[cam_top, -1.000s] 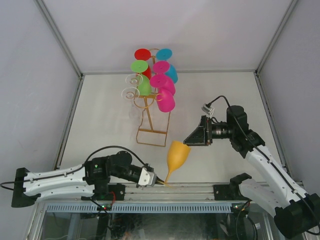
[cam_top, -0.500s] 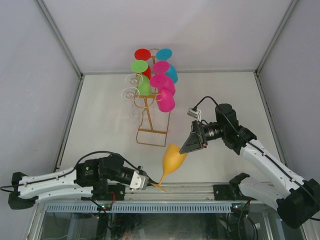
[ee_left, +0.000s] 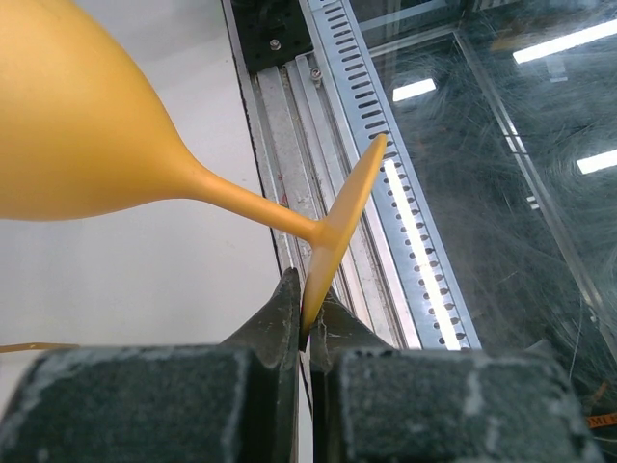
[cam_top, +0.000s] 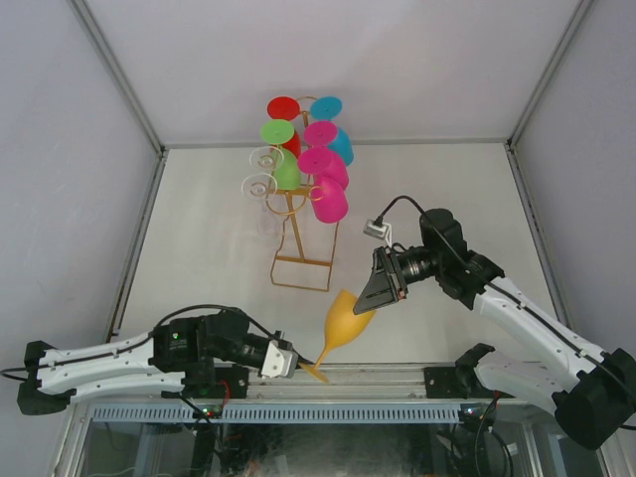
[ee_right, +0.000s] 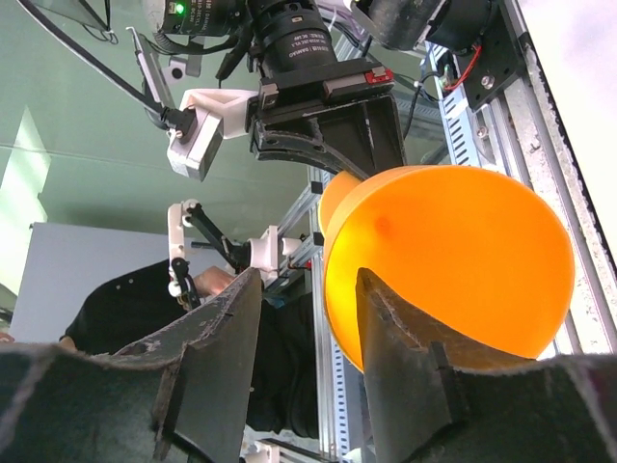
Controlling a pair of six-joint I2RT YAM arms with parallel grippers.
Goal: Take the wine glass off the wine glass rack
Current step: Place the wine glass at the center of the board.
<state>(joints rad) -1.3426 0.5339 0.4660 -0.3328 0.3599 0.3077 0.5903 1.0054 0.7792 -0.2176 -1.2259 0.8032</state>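
**Orange wine glass (cam_top: 348, 316) sitting clear of the rack, left pincer clamping its foot**

Left pincer (cam_top: 301, 365) is gripping the glass by the disc foot. In the left wrist view the two fingers (ee_left: 280, 323) are pressing almost together on the foot's thin edge, with the stem and the wine glass (ee_left: 87, 135) bowl slanting up and away. The foot is hanging over the aluminium rail (ee_left: 333, 106) at the near tabletop (cam_top: 199, 229) edge. The glass is leaning, bowl pointing up toward the right arm, near the rack's base but apart from it.

Right pincer (cam_top: 368, 301) is sitting at the bowl's rim with jaws partly open. In the right wrist view the wine glass (ee_right: 453, 260) is filling the space behind one finger (ee_right: 405, 376), and its edge is showing in the gap of the right pincer (ee_right: 308, 285). Cannot tell if either finger is touching the bowl.

Gold wire wine glass rack (cam_top: 304, 261) is standing upright mid-tabletop, carrying pink (cam_top: 331, 202), green (cam_top: 286, 171), red (cam_top: 284, 107), teal (cam_top: 326, 107) and clear (cam_top: 260, 186) glasses.
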